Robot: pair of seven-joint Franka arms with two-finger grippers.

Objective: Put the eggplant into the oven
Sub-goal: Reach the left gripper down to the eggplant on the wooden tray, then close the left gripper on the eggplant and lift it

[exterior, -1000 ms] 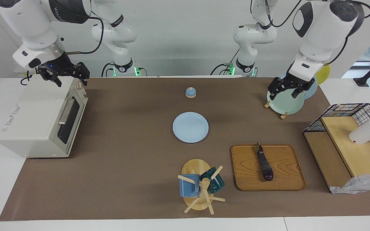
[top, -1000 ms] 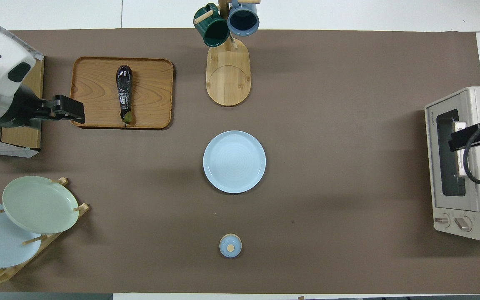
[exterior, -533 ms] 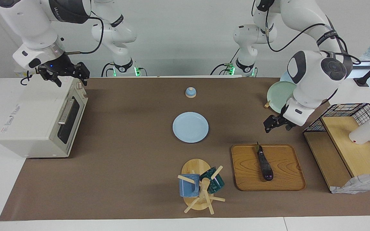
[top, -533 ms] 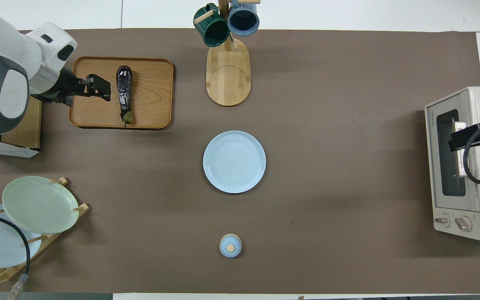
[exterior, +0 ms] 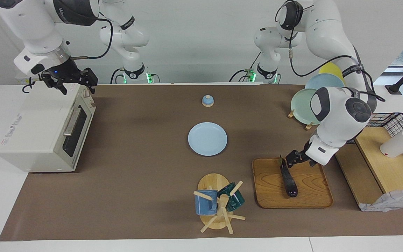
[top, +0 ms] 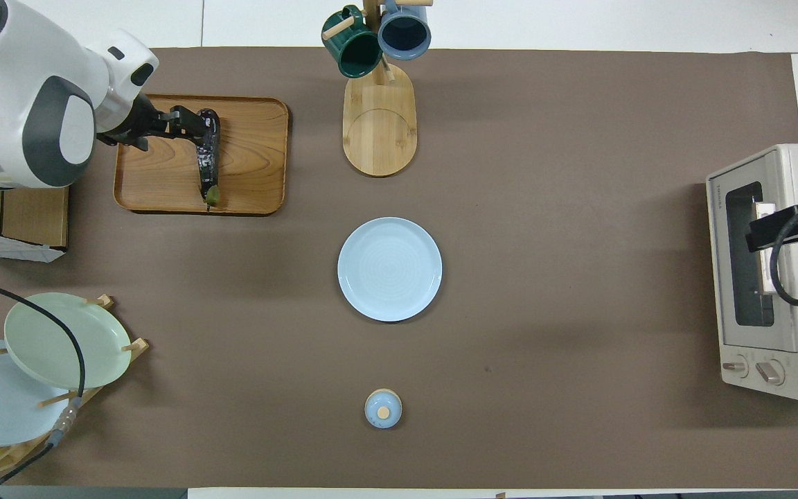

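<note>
Eggplant [exterior: 288,178] is seen lying on a wooden tray [exterior: 310,199] toward the left arm's end of the tabletop, ungrasped. Left gripper [exterior: 290,161] is poised over it, jaws spread; a descent and pinch seem needed next. Right gripper [exterior: 69,81] waits, jaws spread, above the oven [exterior: 40,134], whose door is shut
</note>
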